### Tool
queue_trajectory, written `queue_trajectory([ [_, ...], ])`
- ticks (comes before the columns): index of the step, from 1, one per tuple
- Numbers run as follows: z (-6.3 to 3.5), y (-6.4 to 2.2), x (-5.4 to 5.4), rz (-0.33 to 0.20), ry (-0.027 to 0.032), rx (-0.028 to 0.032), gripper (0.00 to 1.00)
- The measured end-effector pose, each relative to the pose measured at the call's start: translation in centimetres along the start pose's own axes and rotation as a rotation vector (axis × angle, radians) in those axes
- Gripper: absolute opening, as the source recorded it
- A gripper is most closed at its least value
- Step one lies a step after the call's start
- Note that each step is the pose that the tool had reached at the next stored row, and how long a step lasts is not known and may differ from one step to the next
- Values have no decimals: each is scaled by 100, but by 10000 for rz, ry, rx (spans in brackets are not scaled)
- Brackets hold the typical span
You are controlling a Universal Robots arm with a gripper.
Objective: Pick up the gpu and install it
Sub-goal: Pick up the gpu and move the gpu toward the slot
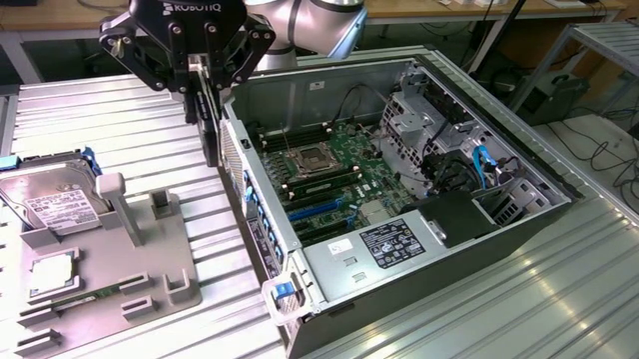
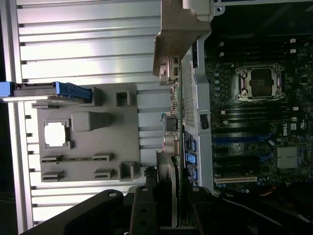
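Fingers (image 1: 193,101) clamp thin flat gpu (image 1: 211,146) (edge-on, upright) beside sheet-metal case (image 1: 345,262).

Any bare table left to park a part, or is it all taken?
Bare slatted table on the exterior view's right of the open case, and another patch beyond the grey fixture and hard drive. Crowded: the narrow strip between fixture and case, where the gripper holds the gpu edge-on above it.
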State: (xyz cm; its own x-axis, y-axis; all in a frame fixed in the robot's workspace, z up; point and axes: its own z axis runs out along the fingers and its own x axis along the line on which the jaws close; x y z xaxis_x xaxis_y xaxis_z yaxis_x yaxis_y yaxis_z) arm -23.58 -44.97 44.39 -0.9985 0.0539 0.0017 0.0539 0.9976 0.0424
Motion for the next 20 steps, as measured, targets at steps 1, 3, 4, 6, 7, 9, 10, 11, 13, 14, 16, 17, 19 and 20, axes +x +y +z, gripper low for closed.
queue_trajectory([
  [1,0,0,-10,0,-1,0,28],
  [3,1,1,-26,0,-1,-1,28],
  [4,0,2,-34,0,-1,-1,28],
  [6,0,3,-51,1,-1,0,28],
  [7,0,3,-58,0,0,0,28],
  [9,1,3,-70,0,-1,-1,28],
  [10,0,4,-75,0,-1,-1,28],
  [11,0,5,-82,0,-1,-1,28],
  [13,0,5,-101,0,-1,-1,28],
  [14,0,6,-108,0,-1,0,28],
  [16,0,7,-123,0,-1,0,28],
  [17,1,7,-137,0,-1,-1,28],
  [19,0,8,-155,0,0,-1,28],
  [20,0,9,-169,0,0,-1,28],
])
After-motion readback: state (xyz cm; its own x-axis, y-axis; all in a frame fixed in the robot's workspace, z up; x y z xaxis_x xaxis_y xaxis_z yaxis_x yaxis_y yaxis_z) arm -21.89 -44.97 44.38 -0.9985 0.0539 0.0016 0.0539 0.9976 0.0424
